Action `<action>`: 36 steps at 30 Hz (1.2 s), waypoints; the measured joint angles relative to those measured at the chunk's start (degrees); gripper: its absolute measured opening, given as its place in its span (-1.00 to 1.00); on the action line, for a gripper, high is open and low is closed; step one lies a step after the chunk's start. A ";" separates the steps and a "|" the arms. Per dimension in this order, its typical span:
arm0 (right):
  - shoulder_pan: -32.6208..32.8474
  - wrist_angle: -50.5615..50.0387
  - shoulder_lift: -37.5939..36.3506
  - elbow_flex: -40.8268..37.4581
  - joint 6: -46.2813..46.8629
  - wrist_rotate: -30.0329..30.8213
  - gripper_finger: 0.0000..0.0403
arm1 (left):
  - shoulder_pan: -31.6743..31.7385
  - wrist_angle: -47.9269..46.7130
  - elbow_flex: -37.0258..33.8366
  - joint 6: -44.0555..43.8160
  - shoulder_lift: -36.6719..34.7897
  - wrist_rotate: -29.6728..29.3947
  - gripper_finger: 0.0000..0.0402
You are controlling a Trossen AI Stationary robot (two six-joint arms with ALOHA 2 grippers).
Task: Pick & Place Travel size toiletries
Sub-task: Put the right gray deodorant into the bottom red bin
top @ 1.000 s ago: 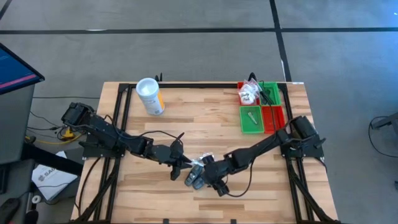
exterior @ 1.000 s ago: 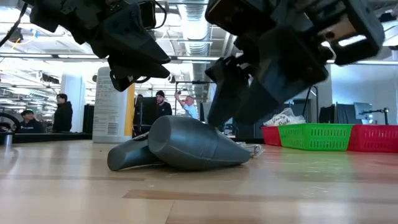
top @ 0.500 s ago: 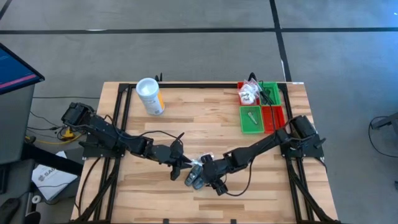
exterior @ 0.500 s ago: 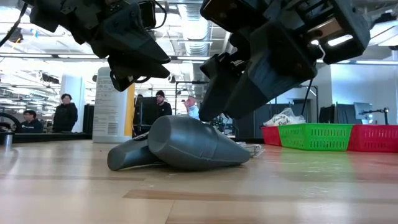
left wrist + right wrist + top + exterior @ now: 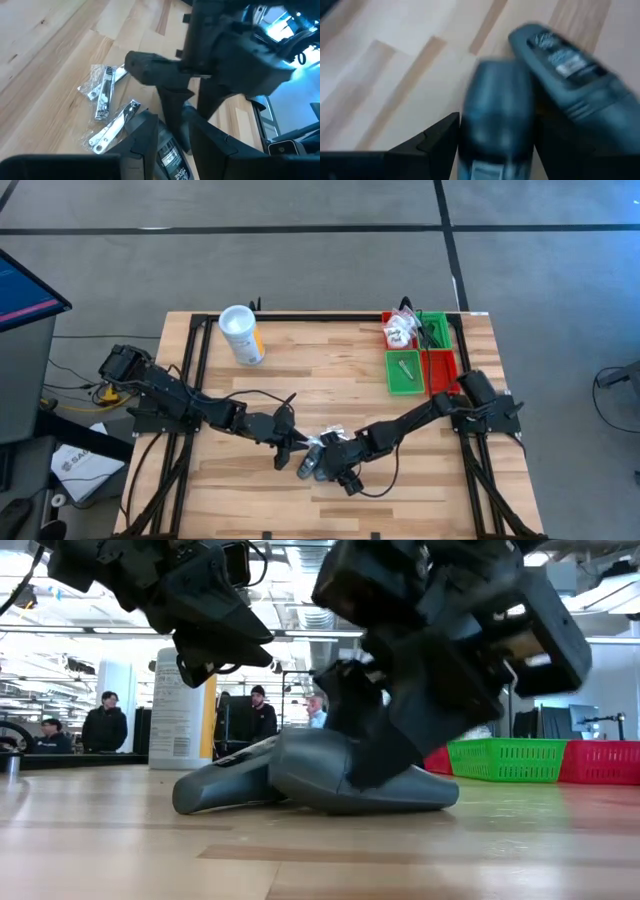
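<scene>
Behind the wooden table [image 5: 330, 380] stretches a big open hall, and a few people [image 5: 101, 722] stand far off past the table's back edge. Both arms meet near the front middle of the table. The right gripper [image 5: 325, 467] is down on two dark grey tubes [image 5: 312, 470] that lie side by side and touching; in its wrist view the front tube [image 5: 496, 120] sits between its two spread fingers [image 5: 437, 135], though whether they press on it I cannot tell. From table height the front tube [image 5: 360, 780] lies flat on the wood with the gripper bearing right down over it, and the second tube [image 5: 215, 788] sticks out behind it.

The left gripper [image 5: 290, 442] hangs just beside, above the table. Its fingers [image 5: 145, 137] stand apart with nothing between them. Its wrist camera looks down on two nail clippers [image 5: 102, 92] in clear wrap, lying close together on the wood next to the tubes.

At the far right corner sit red and green bins [image 5: 438, 365], with white packets [image 5: 400, 330] heaped in a red one and one small item in the green one [image 5: 405, 367]. A white canister [image 5: 241, 335] lies at the far left, well apart from everything.
</scene>
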 joint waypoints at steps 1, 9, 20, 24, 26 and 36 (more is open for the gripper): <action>-0.16 0.22 -0.13 0.10 0.26 -0.01 0.17 | 0.00 -0.05 -0.03 0.00 0.00 0.00 -0.49; -0.33 0.04 -0.13 0.09 1.24 0.03 0.16 | 0.00 -0.03 -0.05 0.00 0.00 0.02 -0.49; -0.11 0.58 -0.26 -0.71 2.17 2.64 0.07 | 0.00 -0.01 -0.05 0.42 0.00 0.09 -0.49; -0.10 0.44 -0.26 -0.76 2.59 3.23 0.09 | 0.00 0.00 -0.05 0.42 0.00 0.24 -0.49; -0.11 0.37 -0.26 -0.78 2.69 3.31 0.08 | 0.00 0.00 -0.05 0.42 0.00 0.24 -0.49; -0.13 -0.33 -0.33 -0.76 4.99 3.43 -0.07 | 0.00 0.00 -0.07 0.42 0.00 0.20 -0.49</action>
